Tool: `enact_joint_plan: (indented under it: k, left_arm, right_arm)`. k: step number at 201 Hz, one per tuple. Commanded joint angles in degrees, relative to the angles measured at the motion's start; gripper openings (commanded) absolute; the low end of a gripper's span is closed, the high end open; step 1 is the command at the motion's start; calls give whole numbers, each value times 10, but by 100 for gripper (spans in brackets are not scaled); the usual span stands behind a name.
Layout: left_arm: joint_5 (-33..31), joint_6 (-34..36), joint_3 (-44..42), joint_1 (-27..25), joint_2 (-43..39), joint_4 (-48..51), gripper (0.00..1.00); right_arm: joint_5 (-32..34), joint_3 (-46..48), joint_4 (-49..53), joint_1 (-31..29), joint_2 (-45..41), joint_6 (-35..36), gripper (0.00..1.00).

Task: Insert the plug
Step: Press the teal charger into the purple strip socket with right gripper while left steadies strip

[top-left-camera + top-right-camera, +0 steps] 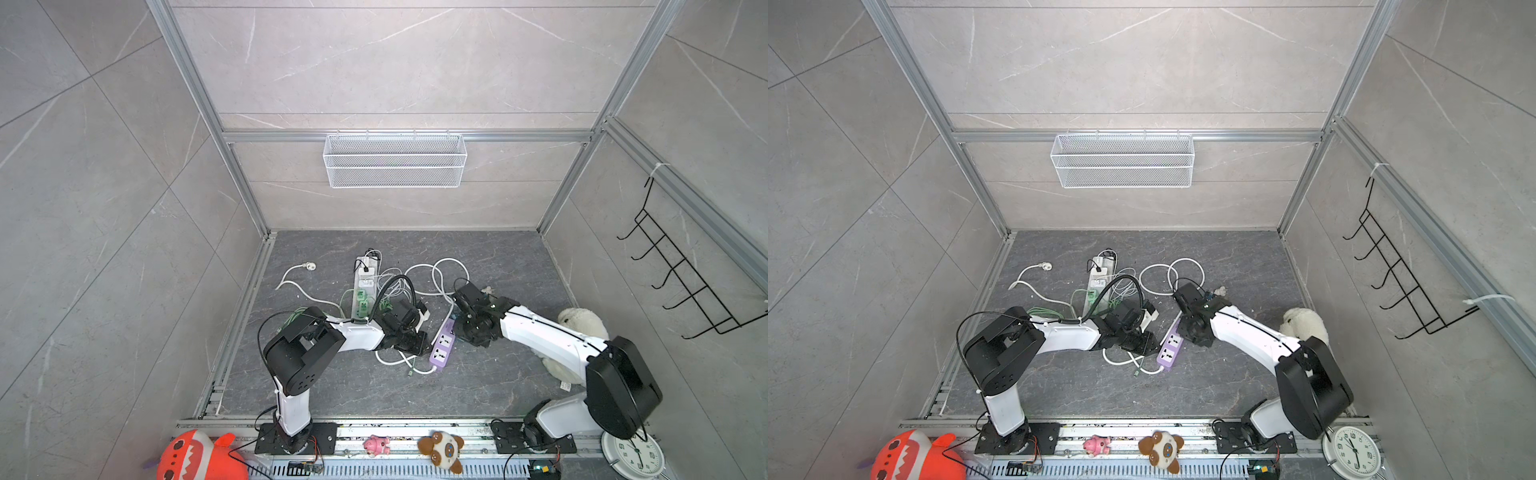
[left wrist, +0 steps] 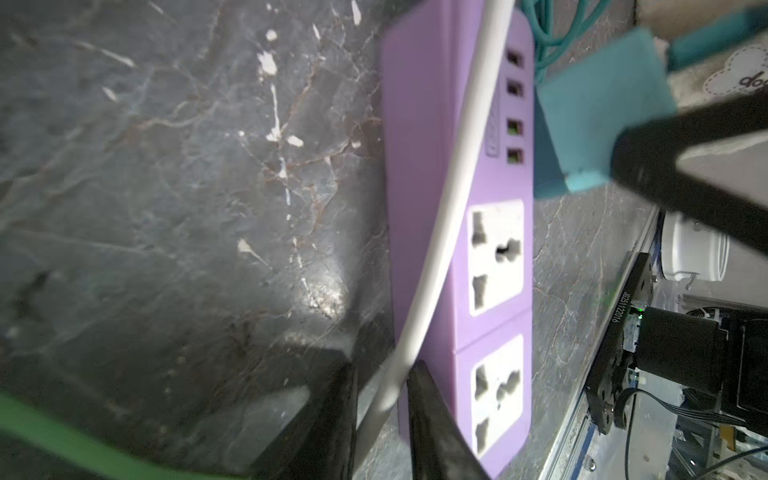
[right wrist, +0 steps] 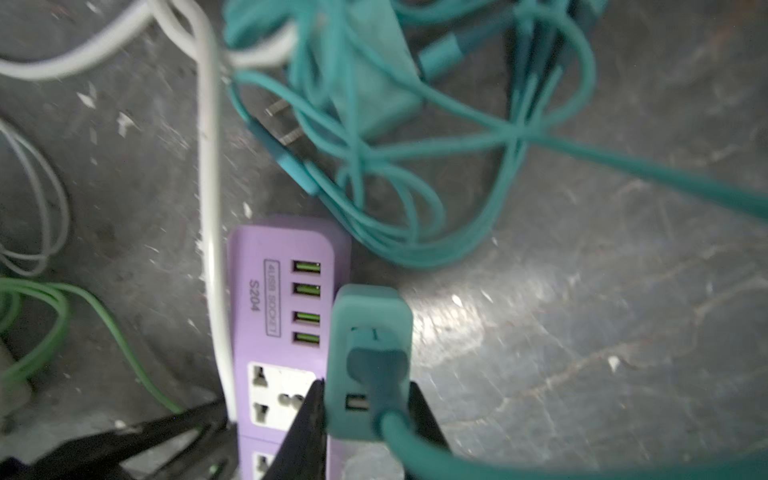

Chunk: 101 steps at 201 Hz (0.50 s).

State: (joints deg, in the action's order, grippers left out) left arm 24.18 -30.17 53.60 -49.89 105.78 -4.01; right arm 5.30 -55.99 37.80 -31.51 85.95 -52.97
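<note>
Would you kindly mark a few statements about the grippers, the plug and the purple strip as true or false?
1. The right gripper is shut on the teal plug. True.
2. The teal plug is seated in the purple power strip. False: it is held beside the strip, and both sockets show empty in the left wrist view.
3. The left gripper pinches the white cable. True.
4. The strip has two USB ports. False: it has four.
</note>
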Motion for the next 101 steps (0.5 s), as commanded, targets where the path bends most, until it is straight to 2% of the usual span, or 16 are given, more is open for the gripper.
enact_joint_plan:
  k: [1, 56, 101]
  left_arm:
    - [35, -6, 16, -7, 21, 2, 26]
    - [30, -18, 38, -7, 30, -6, 26]
    - [-4, -55, 27, 9, 31, -21, 26]
  right_arm:
    - [-25, -46, -13, 11, 13, 69, 0]
    - [-57, -42, 52, 3, -53, 110, 0]
    - [-77, -46, 51, -36, -49, 122, 0]
